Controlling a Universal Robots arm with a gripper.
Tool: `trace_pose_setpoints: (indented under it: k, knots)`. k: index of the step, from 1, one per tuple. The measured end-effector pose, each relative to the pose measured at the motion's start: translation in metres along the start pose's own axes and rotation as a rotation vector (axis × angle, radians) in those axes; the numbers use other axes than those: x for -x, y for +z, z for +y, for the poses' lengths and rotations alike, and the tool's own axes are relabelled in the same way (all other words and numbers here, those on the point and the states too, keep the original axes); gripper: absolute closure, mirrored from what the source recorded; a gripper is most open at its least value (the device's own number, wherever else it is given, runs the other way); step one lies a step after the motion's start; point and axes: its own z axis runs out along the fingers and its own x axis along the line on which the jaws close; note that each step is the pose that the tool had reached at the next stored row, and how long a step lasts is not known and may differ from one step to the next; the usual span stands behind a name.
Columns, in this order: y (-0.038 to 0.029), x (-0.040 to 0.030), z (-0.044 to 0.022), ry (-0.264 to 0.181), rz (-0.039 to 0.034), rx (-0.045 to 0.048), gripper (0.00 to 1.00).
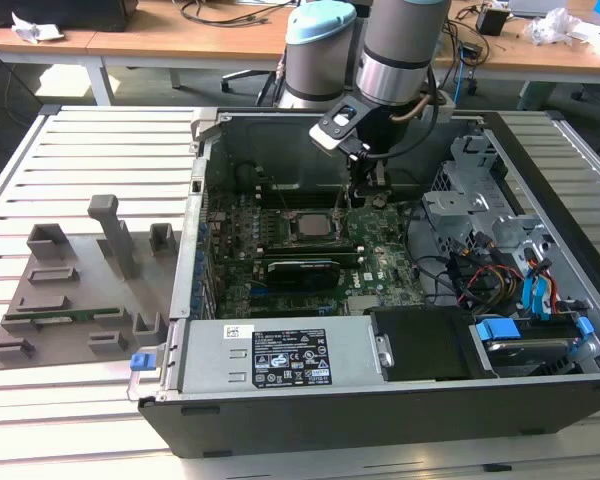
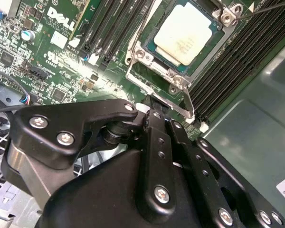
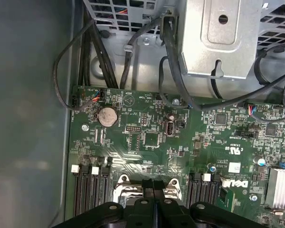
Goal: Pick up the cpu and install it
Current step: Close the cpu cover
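One cpu [image 2: 183, 35] sits in its socket [image 2: 152, 78] just beyond the clenched hand [image 2: 152, 105]

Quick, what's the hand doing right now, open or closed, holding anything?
Hand: closed, with nothing seen in its grip. The chip lies in the socket.

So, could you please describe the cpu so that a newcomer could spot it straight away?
Start at the open black computer case; its green motherboard lies inside. Near the board's middle, within a metal socket frame, lies the cpu, a flat square chip with a silver-grey top. The long dark memory slots flanking it are narrow; it alone is square and pale.
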Motion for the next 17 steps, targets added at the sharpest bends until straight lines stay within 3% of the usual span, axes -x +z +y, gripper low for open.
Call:
trace_pose_setpoints:
  k: [17]
  knots:
    - [0.0013, -0.0015, -0.0186, 0.000, 0.0001, 0.0000, 0.89]
